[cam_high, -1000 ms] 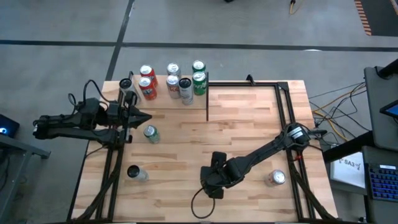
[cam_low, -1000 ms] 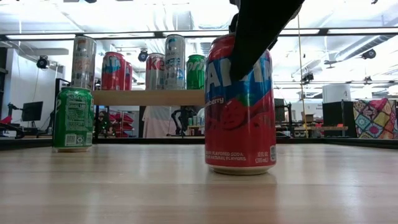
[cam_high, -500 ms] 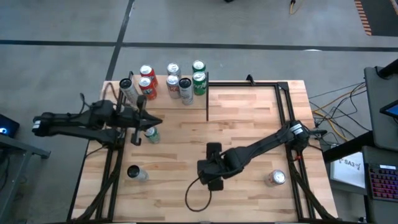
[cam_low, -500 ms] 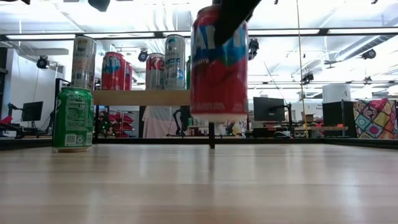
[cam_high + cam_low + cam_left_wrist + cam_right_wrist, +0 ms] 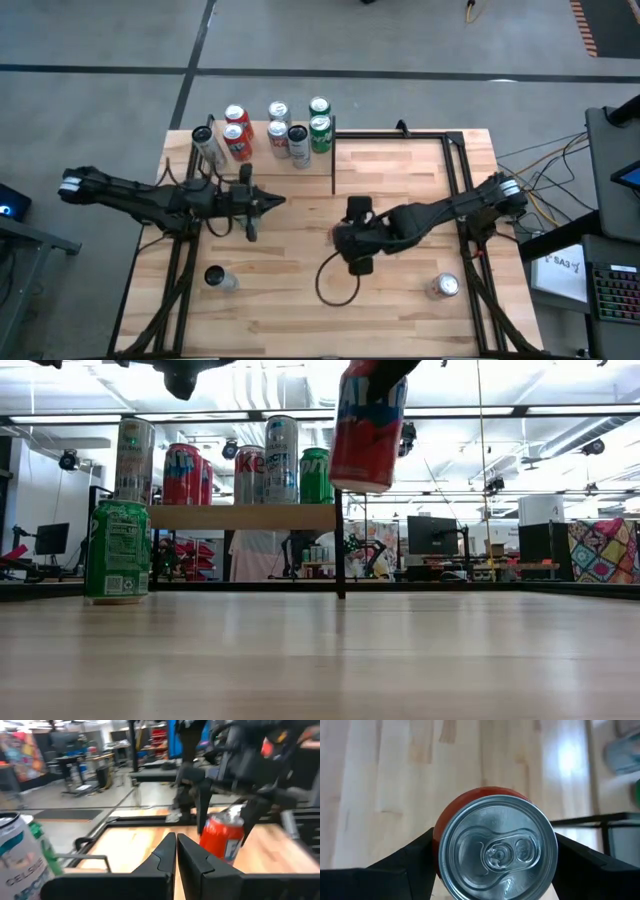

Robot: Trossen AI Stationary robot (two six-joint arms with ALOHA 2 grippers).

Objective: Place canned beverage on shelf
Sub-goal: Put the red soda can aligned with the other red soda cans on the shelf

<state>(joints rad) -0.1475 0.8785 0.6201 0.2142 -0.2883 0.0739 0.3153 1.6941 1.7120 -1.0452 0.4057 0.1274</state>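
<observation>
A red beverage can [image 5: 368, 425] hangs in the air above the table's middle, with my right gripper [image 5: 342, 236] shut on it. The right wrist view looks down on the can's silver top [image 5: 497, 851]. The shelf [image 5: 240, 517], a light board with black posts, stands at the far left and carries several upright cans [image 5: 278, 130]. My left gripper [image 5: 278, 202] is shut and empty. It points level toward the red can [image 5: 225, 837], left of it. A green can [image 5: 117, 550] stands on the table below the left arm. My right gripper pinches the red can between its two fingers [image 5: 415, 852], on opposite sides of the wall just below the top rim [image 5: 439, 836]. The fingers slant down from above and from the table's right. The can hangs clear of the table, slightly tilted.
A dark-topped can [image 5: 218, 278] sits near the left front of the table and another can [image 5: 445, 287] near the right front. A white can [image 5: 20, 855] shows close to the left wrist. A black cable loop [image 5: 335, 285] hangs under the right arm. A black post [image 5: 333, 155] marks the shelf's right end.
My right gripper has lifted the red can off the table and carried it up and toward the far edge, toward the shelf, tipping it slightly. My left gripper, still shut, has reached toward the table's right, over the green can.
</observation>
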